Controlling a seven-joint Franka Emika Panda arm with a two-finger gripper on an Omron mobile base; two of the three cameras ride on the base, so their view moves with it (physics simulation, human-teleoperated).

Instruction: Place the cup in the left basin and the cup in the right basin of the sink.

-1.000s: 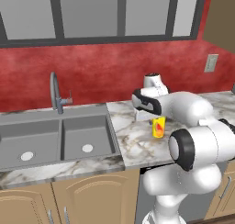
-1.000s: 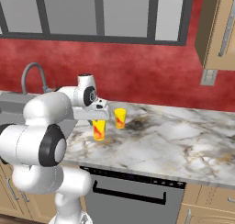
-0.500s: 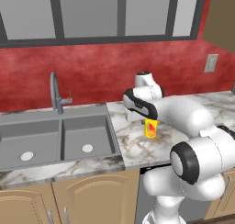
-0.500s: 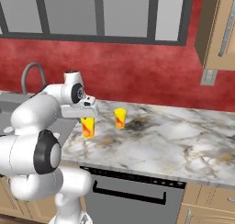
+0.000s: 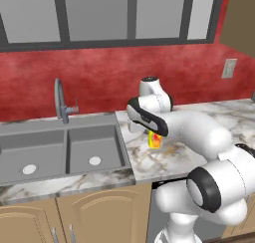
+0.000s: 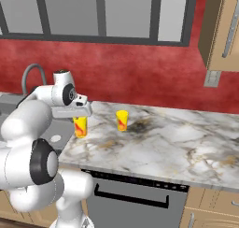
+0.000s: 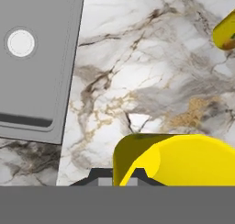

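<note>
A yellow cup [image 6: 80, 126] is clamped in the closed gripper [image 6: 79, 115] and held over the marble counter [image 6: 158, 143] near its left end, just beside the rim of the right basin [image 5: 94, 147]. Open counter is seen between it and the second yellow cup [image 6: 122, 120], which stands apart to its right. In the hand view the held cup is cut off by the bottom edge, and the second cup by the right.

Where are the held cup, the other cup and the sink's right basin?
held cup [image 6: 80, 127], right base view, on its yellow side wall.
other cup [image 6: 122, 120], right base view, on its side wall.
right basin [image 5: 92, 146], left base view, on its bare floor.
</note>
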